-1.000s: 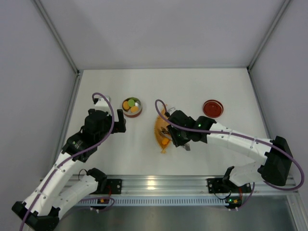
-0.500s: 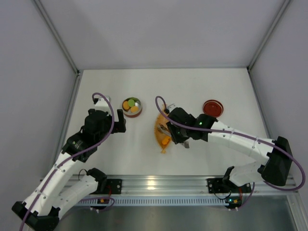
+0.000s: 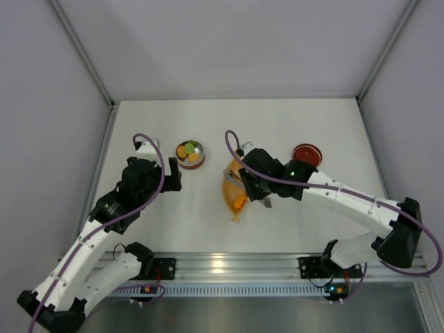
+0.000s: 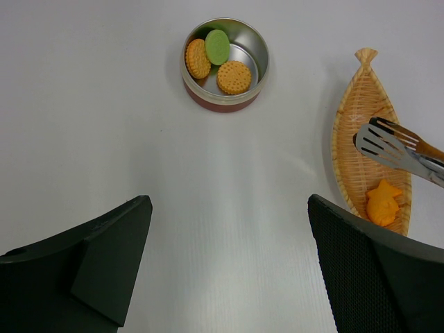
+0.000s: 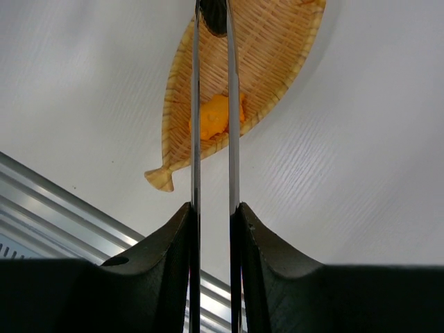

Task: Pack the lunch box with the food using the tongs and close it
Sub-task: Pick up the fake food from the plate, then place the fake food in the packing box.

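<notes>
the right gripper [image 5: 211,214] is clenched on the tongs [image 5: 195,104], whose tips hang over the orange tray [image 5: 277,48] near an orange piece [image 5: 215,114], while the left gripper [image 4: 229,208] gapes wide near the lunch box [image 4: 215,104] holding three food pieces [image 4: 234,76], its lid [image 3: 306,155] well apart.

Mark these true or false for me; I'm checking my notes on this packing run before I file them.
1. The lunch box holds three pieces of food. True.
2. The lid sits on the lunch box. False: it lies on the table, apart from the box.
3. The right claw grips the tongs. True.
4. The left claw holds food. False: it is open and empty.
5. The tray is empty. False: one orange piece lies on it.
</notes>
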`<control>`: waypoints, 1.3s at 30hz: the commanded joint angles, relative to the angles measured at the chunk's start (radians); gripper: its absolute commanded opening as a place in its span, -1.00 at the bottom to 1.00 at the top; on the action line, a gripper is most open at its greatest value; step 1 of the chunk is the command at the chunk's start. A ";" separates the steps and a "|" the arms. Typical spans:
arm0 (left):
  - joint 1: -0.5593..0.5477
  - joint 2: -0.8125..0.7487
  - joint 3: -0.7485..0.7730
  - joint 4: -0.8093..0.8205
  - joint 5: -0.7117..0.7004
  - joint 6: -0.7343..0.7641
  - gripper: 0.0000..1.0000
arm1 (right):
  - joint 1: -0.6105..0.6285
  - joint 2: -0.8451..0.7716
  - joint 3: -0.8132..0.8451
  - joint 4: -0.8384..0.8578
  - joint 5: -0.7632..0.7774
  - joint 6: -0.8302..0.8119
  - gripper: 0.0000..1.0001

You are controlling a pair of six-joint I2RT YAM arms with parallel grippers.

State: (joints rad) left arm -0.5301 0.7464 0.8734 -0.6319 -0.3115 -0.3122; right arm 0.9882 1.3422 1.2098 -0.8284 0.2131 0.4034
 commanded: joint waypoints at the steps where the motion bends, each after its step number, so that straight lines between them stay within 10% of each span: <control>1: 0.002 -0.012 -0.007 0.014 -0.005 -0.002 0.98 | 0.013 -0.021 0.083 -0.015 0.032 -0.014 -0.48; 17: 0.004 -0.012 -0.005 0.014 -0.005 -0.002 0.98 | 0.006 0.090 0.264 -0.009 0.032 -0.049 -0.47; 39: 0.002 -0.013 -0.007 0.012 -0.017 -0.002 0.98 | -0.046 0.659 0.809 -0.011 -0.001 -0.107 -0.46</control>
State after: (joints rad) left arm -0.5301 0.7464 0.8730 -0.6319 -0.3138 -0.3122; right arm 0.9573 1.9892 1.9472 -0.8604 0.2035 0.3130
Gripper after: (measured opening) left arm 0.990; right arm 0.288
